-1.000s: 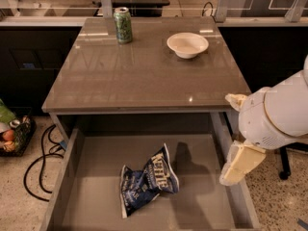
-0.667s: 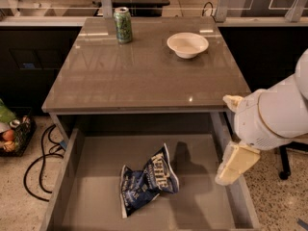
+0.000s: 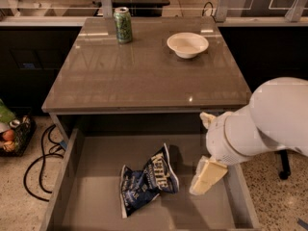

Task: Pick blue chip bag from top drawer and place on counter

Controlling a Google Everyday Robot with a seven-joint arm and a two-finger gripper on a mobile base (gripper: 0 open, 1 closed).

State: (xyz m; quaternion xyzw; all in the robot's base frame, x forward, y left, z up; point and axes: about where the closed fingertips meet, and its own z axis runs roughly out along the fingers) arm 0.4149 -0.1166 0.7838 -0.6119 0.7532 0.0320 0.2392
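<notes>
The counter (image 3: 144,76) carried one green can (image 3: 122,25) and one white bowl (image 3: 187,44). In the open top drawer (image 3: 96,177) lay one blue chip bag (image 3: 147,182), and just right of it hung the single gripper (image 3: 204,153), spread wide and empty.

Dim overhead light, glare on counter (image 3: 144,76), pale tool (image 3: 202,154) over shadowed drawer (image 3: 91,177), right side.

I see the crumpled navy chip bag (image 3: 148,182) lying flat in the open top drawer (image 3: 96,162), 6 o'clock of the glossy worktop (image 3: 144,76); the gripper (image 3: 207,148) is at the bag's 3 o'clock, seemingly apart.
</notes>
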